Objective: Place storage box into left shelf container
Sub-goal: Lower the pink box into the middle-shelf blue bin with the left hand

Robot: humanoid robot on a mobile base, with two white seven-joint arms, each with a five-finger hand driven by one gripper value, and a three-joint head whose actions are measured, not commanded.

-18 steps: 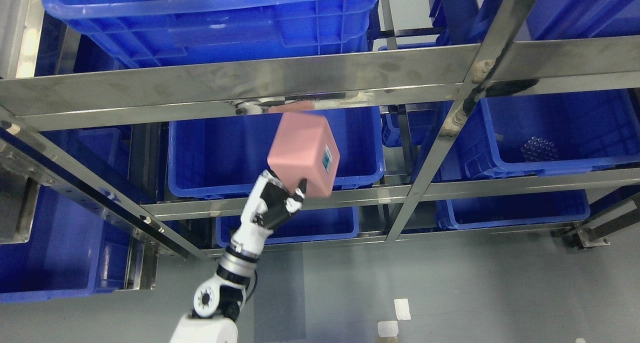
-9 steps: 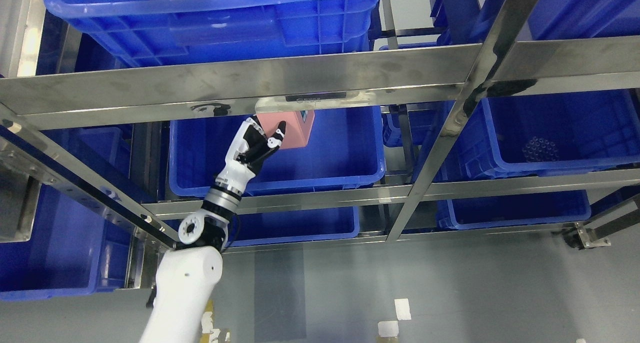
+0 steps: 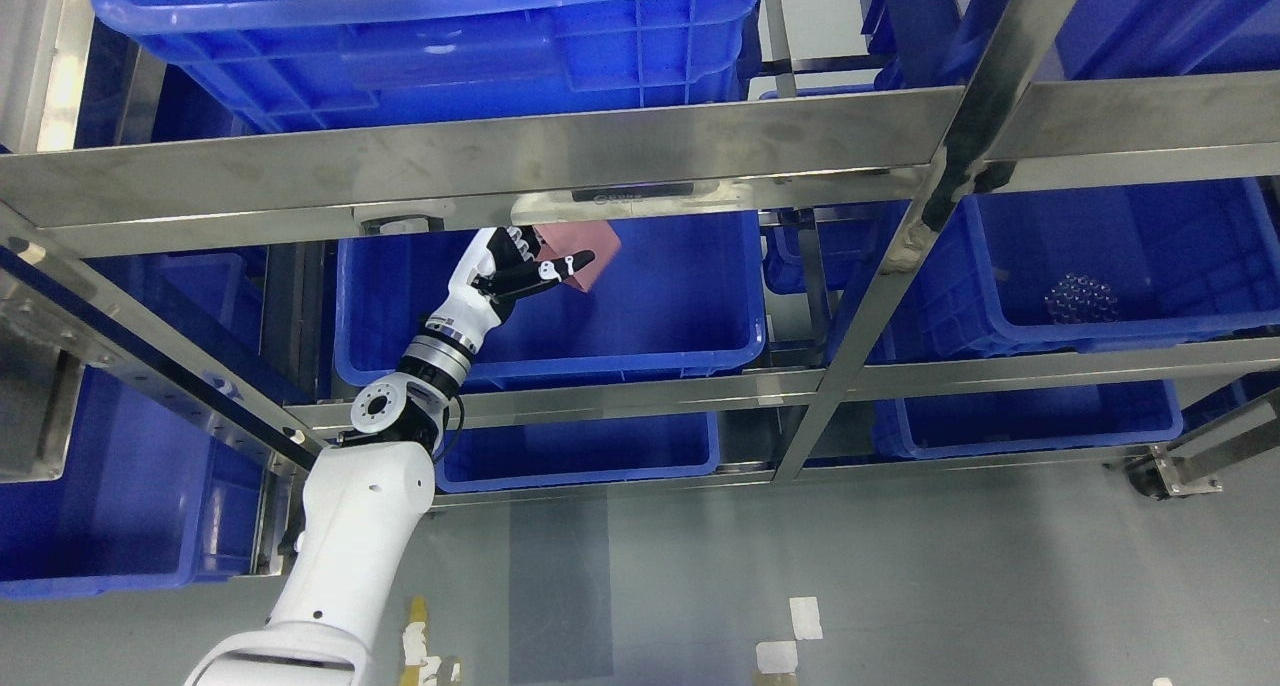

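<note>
My left arm (image 3: 350,536) comes up from lower left, white forearm, past the front rail of the steel shelf (image 3: 480,156). My left hand (image 3: 505,271) is inside the middle shelf bay, over the blue container (image 3: 690,351), fingers (image 3: 570,263) straightened out against the pink storage box (image 3: 580,251), letting it go. Box sits high in the bay, tilted, top part hidden behind the upper rail, above the container's interior, not resting on its floor. Further right, another blue bin (image 3: 1180,331) holds a small cluster of clear round things (image 3: 1078,294). Grey floor (image 3: 900,576) below.
</note>
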